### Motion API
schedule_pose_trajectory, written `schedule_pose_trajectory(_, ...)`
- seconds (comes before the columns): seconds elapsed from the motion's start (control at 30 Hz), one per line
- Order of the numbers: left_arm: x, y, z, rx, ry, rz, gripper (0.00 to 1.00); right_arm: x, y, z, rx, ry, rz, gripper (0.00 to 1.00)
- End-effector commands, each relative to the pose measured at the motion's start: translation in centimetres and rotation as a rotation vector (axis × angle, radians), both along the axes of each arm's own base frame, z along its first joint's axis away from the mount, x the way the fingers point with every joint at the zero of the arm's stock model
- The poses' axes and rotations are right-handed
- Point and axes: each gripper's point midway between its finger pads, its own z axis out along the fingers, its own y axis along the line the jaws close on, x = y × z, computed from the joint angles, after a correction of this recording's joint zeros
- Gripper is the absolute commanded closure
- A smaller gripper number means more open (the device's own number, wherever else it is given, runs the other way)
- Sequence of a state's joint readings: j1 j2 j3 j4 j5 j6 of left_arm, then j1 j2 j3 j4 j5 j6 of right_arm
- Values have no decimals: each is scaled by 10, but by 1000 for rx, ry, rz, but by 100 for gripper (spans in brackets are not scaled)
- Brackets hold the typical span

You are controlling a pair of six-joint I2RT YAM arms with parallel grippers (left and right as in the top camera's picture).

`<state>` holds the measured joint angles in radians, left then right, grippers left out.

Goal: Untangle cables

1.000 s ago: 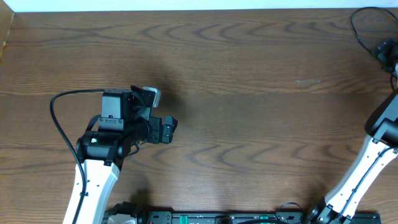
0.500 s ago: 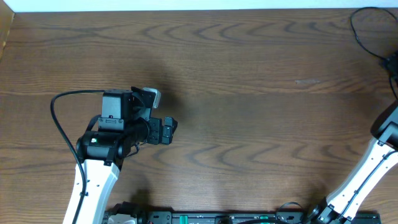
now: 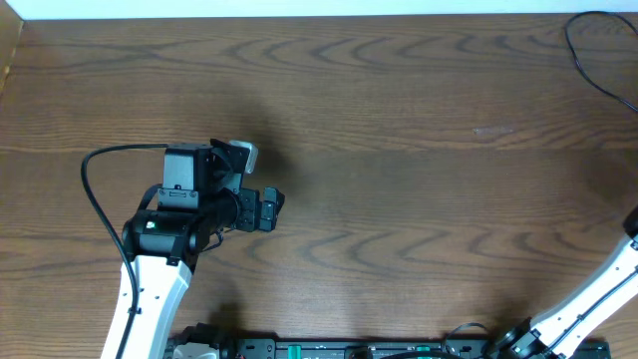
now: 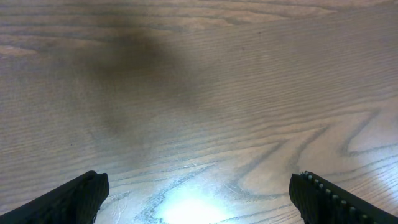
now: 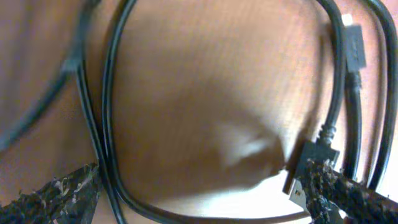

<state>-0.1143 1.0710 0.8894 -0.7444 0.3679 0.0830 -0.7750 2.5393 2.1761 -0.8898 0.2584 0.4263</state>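
Cables: black loops with plug ends, lying on the table at its far right edge, directly under the right gripper. That claw was released, its fingers wide and straddling the loops, holding nothing. The left gripper was also released and empty, well apart over bare wood. Judgement: take one strand only, near the plug, where it lay clearest of its neighbours. Close gently and lift slowly, or the whole loop would likely drag.
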Motion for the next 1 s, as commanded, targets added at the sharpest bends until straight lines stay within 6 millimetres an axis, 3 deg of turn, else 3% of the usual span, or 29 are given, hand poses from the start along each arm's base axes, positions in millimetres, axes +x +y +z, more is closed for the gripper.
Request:
schedule_pose_trajectory(0.0, -2, -3, -1, -1, 1, -27, 2, -50, 22, -73, 130, 198, -18, 1)
schedule_pose_trajectory(0.27, -2, -3, -1, 2, -2, -33, 2, -51, 29, -76, 166, 194, -11, 1)
schedule_pose_trajectory(0.43, -2, -3, -1, 12, -13, -51, 2, -28, 41, -63, 205, 110, 57, 1)
schedule_pose_trajectory(0.6, 2, -4, 2, 4, -31, -49, 2, -13, 43, -3, 142, 48, 59, 1)
schedule_pose_trajectory(0.77, 3, -13, 7, -38, -47, -76, 2, -18, 61, 56, 131, 16, 18, 1)
schedule_pose_trajectory(0.97, 6, -13, 9, -40, -64, -76, 2, -47, 67, 122, 36, 33, -86, 1)
